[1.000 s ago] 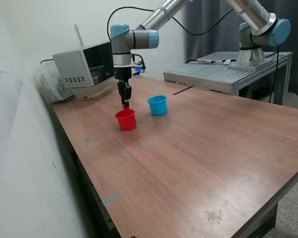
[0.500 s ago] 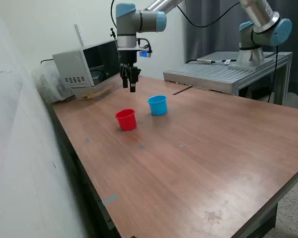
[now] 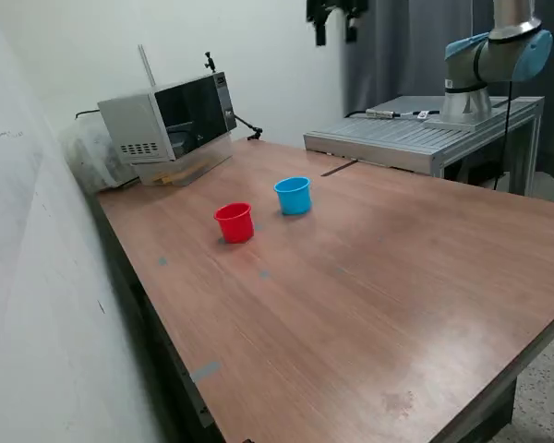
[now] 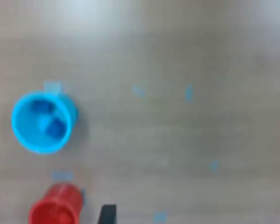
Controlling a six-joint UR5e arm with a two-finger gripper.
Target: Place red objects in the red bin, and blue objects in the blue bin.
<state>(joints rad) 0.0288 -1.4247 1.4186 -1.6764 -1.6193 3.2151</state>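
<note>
Two cups stand upright and a little apart on the wooden table [image 3: 369, 277] in the exterior view: the red bin [image 3: 234, 222] toward that view's left and the light blue bin [image 3: 294, 196] just to its right and slightly farther back. From this angle neither cup's inside can be seen, and no cubes lie on the tabletop. High at the top edge, the gripper [image 3: 335, 20] shows only as two dark fingers hanging well above the table; they are spread apart. A grey box-like appliance [image 3: 166, 120] sits at the table's far left corner against the pale wall, and a metal bench [image 3: 415, 138] carrying the arm's base [image 3: 485, 69] stands behind, before a dark curtain.

Looking straight down, the blurred wrist view shows what the other hides: two dark blue cubes [image 4: 46, 119] lying side by side inside the blue bin [image 4: 42, 122]. The red bin [image 4: 56, 207] is cut off by the frame, its contents not visible. Small bluish marks dot the wood.
</note>
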